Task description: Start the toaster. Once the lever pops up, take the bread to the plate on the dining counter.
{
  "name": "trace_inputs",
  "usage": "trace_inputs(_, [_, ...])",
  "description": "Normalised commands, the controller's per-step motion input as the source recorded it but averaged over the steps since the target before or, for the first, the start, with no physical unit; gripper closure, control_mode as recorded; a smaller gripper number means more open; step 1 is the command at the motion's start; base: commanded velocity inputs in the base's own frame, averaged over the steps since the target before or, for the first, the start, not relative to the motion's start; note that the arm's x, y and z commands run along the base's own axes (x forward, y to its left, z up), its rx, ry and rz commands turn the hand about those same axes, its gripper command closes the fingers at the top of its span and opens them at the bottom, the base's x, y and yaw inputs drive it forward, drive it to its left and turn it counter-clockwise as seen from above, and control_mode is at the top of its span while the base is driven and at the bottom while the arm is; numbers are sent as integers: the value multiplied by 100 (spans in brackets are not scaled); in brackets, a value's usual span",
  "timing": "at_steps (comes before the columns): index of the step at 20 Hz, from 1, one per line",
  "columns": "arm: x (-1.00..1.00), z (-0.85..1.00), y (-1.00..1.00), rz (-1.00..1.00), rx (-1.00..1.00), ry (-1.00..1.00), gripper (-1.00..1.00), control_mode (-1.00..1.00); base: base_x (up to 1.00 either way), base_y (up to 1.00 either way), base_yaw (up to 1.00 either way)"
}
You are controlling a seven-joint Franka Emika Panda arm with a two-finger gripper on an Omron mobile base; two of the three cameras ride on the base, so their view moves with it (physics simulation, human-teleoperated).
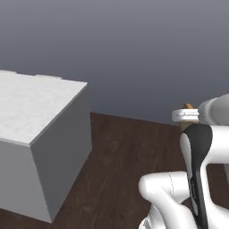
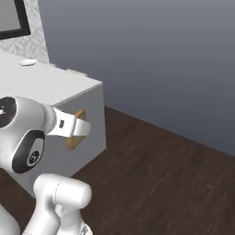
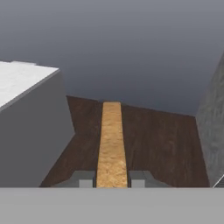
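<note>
One slice of bread [image 3: 111, 144] sits edge-on between the two fingers of the end effector [image 3: 111, 178], which is clamped on it from both sides. In the hand view the tan slice runs straight away from the fingertips. From the left base view just a bit of crust [image 1: 188, 107] pokes up past the white wrist, and from the right base view a curved brown edge [image 2: 75, 140] shows under and beyond the hand. The bread is carried in the air above the dark wooden floor [image 2: 160, 174], clear of everything around it. To the left stands a grey block with a white marble-look top, the dining counter; its near corner is close to the arm but not touching. On its far end lies a small white thing [image 2: 28, 62], too small to make out. A plain grey-blue wall [image 1: 134, 49] closes off the far side.
</note>
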Motion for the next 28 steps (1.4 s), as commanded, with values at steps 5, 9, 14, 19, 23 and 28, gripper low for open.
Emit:
trace_inputs(5, [0, 0, 0, 0, 0, 0, 100, 100, 100, 0, -11])
trace_inputs(9, [0, 0, 0, 0, 0, 0, 100, 100, 100, -2, -1])
trace_inputs(14, [0, 0, 0, 0, 0, 0, 100, 100, 100, -21, 4])
trace_inputs(19, [0, 0, 0, 0, 0, 0, 100, 100, 100, -46, 19])
trace_inputs(23, [0, 0, 0, 0, 0, 0, 100, 100, 100, -51, 32])
trace_inputs(28, [0, 0, 0, 0, 0, 0, 100, 100, 100, -47, 42])
